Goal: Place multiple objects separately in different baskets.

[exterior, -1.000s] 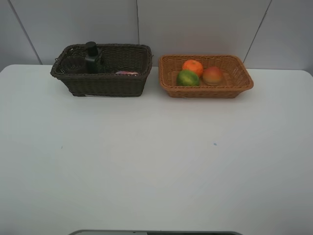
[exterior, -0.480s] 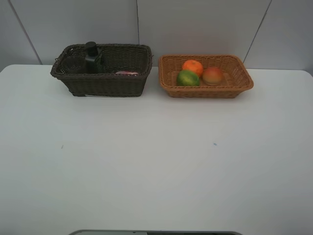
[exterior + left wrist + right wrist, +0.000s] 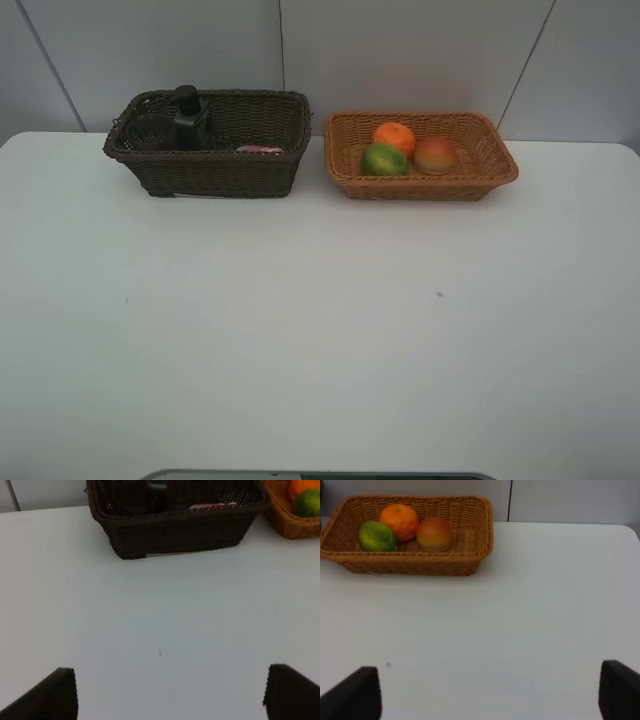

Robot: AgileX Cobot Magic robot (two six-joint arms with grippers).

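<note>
**Sorting looks finished, both grippers empty**

While nothing is left loose on the table (image 3: 320,350), the job appears done. Far ahead of the left gripper (image 3: 167,692), jaws spread wide and empty, the dark brown basket (image 3: 215,170) holds the pump bottle (image 3: 188,118), the mauve cup (image 3: 150,130) and the pink bottle (image 3: 260,149). Well beyond the right gripper (image 3: 490,692), likewise open and empty, the orange-tan basket (image 3: 420,185) holds 3 fruits: green fruit (image 3: 384,159), red-yellow fruit (image 3: 435,154), orange (image 3: 394,136).
</note>
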